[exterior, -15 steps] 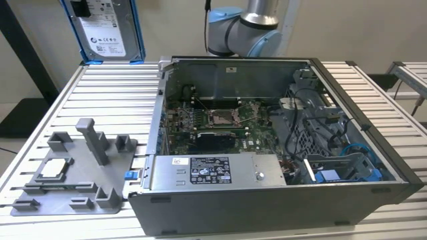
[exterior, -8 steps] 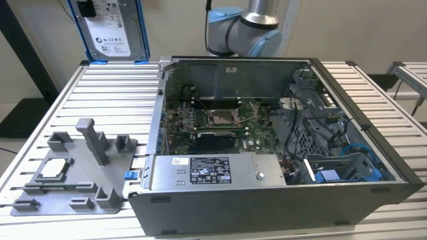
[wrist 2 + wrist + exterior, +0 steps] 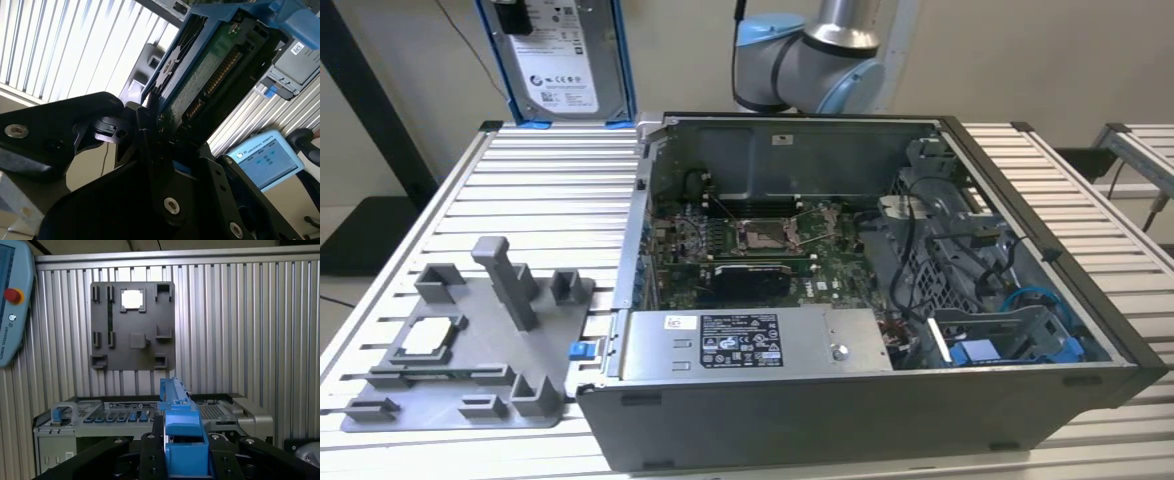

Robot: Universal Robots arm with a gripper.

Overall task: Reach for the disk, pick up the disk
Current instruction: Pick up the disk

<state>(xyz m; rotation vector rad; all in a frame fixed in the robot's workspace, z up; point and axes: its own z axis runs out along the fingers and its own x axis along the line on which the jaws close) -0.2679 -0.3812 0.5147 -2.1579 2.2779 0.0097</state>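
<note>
At the exterior view's left, a matte grey moulded fixture plate (image 3: 467,390) with upright posts and pockets is laid on the ribbed aluminium slat table (image 3: 520,190); a small square silver-white chip (image 3: 430,338) is seated in one of its pockets; beyond it, at the upper left, the disk (image 3: 567,60) is seen upright, a flat silver-grey metal slab with a white printed label on its face and a bright blue plastic frame along its edges, its lower edge against the table's far rim and well apart from the plate; whether that edge touches the table cannot be told; in the middle, an open grey sheet-metal computer case (image 3: 854,420) is laid on its side, with a green motherboard (image 3: 747,235) and a boxy labelled power supply (image 3: 747,342) exposed; the rounded grey and light-blue joints of the robot arm (image 3: 807,60) are seen behind it; at the case's right end a bare blue plastic bracket (image 3: 1014,345) is set. In both wrist views the black gripper (image 3: 170,135) (image 3: 184,445) is clamped on the disk (image 3: 210,75) (image 3: 180,410), its blue frame pinched between the fingers (image 3: 152,450) and its green circuit board turned to the second wrist view.
</note>
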